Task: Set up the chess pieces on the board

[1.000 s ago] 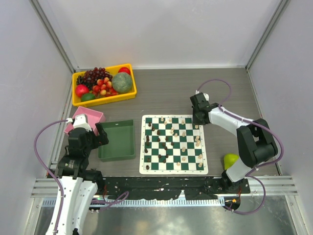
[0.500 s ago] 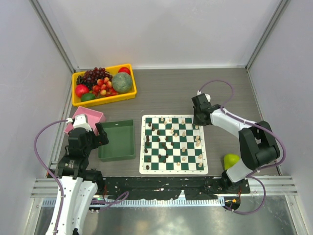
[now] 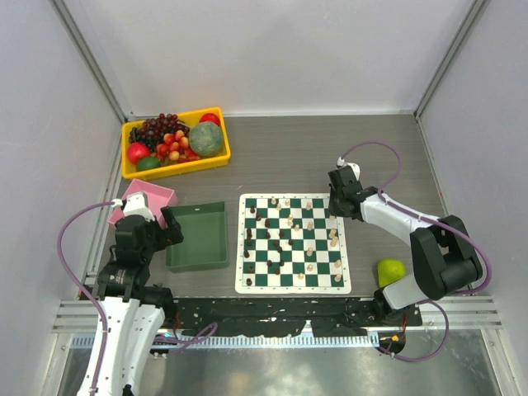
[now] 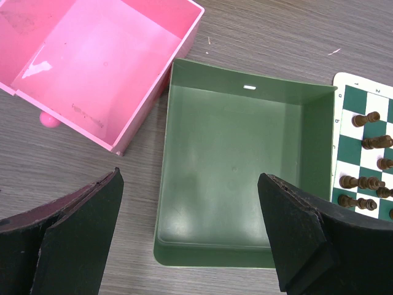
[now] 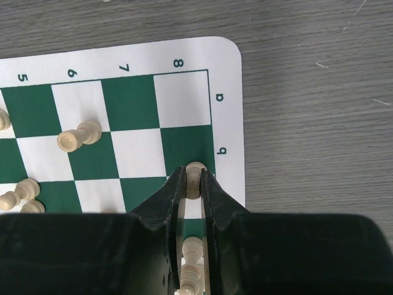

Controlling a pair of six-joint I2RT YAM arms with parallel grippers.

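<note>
The green and white checked board (image 3: 293, 289) lies in the middle of the table. Dark and cream chess pieces (image 3: 289, 235) stand scattered over it. My right gripper (image 3: 333, 211) is at the board's far right corner, shut on a cream piece (image 5: 195, 178). That piece is over the edge squares near the letter "b" on the board (image 5: 132, 101). More cream pieces (image 5: 78, 136) stand to its left. My left gripper (image 4: 190, 181) hangs open over the empty green tray (image 4: 233, 166). Its fingers (image 4: 92, 227) hold nothing. Dark pieces (image 4: 366, 118) show at the board's left edge.
A yellow bin (image 3: 175, 168) of fruit sits at the far left. A pink box (image 4: 92, 61) lies beside the green tray (image 3: 198, 238), with a small pink ball (image 4: 49, 118) at its edge. A green fruit (image 3: 390, 270) rests right of the board.
My right arm has shifted a little to the right and nearer, its gripper still at the board's far right corner. The left arm has not moved.
</note>
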